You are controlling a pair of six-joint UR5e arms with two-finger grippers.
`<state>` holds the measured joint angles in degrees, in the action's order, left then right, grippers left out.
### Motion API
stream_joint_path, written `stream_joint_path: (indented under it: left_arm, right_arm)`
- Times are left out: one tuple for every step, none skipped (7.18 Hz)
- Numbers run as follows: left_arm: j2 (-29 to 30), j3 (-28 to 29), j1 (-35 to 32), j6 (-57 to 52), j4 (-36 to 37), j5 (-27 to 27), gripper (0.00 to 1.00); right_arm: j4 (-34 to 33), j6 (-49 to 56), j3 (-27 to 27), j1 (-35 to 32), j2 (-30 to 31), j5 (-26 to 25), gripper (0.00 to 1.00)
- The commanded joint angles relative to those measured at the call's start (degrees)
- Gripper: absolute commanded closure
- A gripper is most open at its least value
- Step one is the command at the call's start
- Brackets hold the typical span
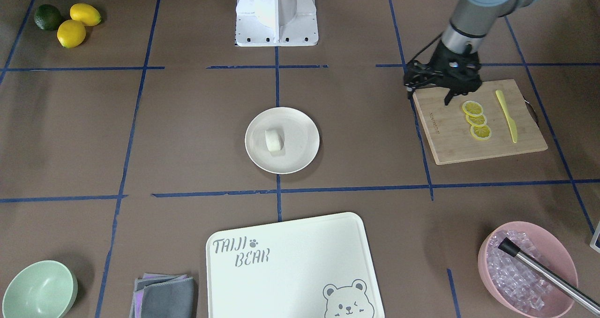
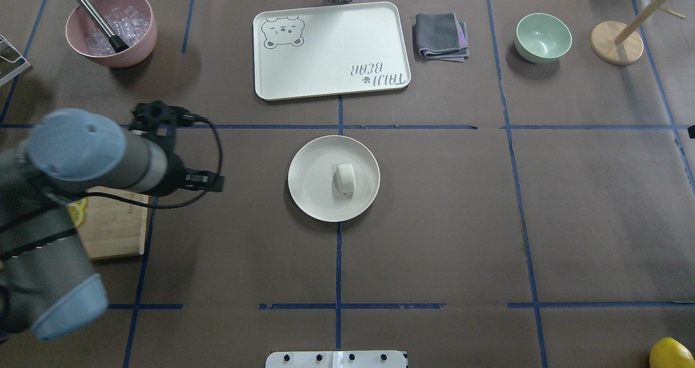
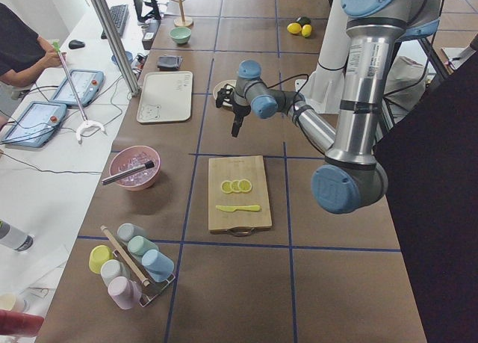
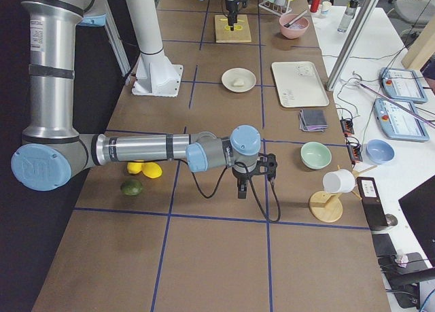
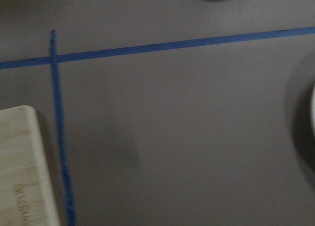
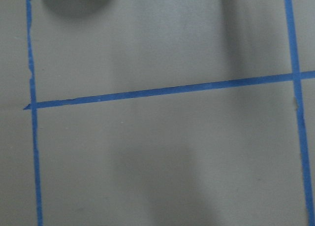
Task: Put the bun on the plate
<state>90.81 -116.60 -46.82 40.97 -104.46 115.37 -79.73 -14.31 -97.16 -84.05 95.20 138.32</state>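
Brown paper (image 1: 187,135) crossed by blue tape lines (image 1: 351,189) covers the table. At its middle sits the round cream-white plate (image 1: 302,142), and the small white rounded bun (image 1: 274,140) lies on it, just off centre. A white bear-printed tray (image 1: 290,266) lies near the plate.

My left gripper (image 1: 448,100) hangs well apart from the plate, by a corner of the rectangular wooden cutting board (image 1: 445,135). Three yellow lemon slices (image 1: 476,120) and a pale yellow knife (image 1: 507,116) lie on that board. Its fingers are spread.

From overhead my arm hides most of that board. My right gripper (image 4: 241,188) shows only in the right-side view, near the mint-green bowl (image 4: 316,156), and it is open too.
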Motion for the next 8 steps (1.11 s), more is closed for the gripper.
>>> stream_joint_path:
  left_arm:
    - [-5.99, 7.65, -17.70, -26.18, -1.80, 11.84, 0.00]
    - [-6.00, 13.53, -26.39, -37.86, -1.45, 17.03, 0.00]
    - [-5.56, 15.42, -33.35, -44.33, 2.03, 18.56, 0.00]
    - [-4.69, 14.05, -36.82, -51.53, 12.42, 18.49, 0.00]
    - [-1.55, 13.86, -40.33, -57.34, 20.88, 18.49, 0.00]
    - [1.10, 13.51, -41.06, -57.66, 28.45, 18.58, 0.00]
    - [0.78, 13.59, -41.07, -57.32, 31.13, 18.67, 0.00]
    - [0.08, 14.20, -41.07, -57.05, 31.16, 19.54, 0.00]
  right_arm:
    - [-0.25, 7.87, 3.11, -4.00, 0.51, 0.10, 0.00]
    - [-2.77, 11.72, 3.12, -5.85, 0.86, 0.45, 0.00]
    - [-6.63, 17.07, 3.12, -7.78, 0.87, 0.37, 0.00]
    - [-9.62, 20.95, 3.03, -8.75, 0.52, 0.37, 0.00]
    - [-9.65, 21.42, 3.03, -8.85, 0.51, 0.11, 0.00]
    - [-9.65, 21.60, 2.94, -8.85, 0.60, -0.50, 0.00]
    - [-9.74, 21.86, 2.59, -8.77, 0.34, -0.51, 0.00]
    - [-9.74, 21.87, 2.59, -8.07, 0.25, -1.29, 0.00]
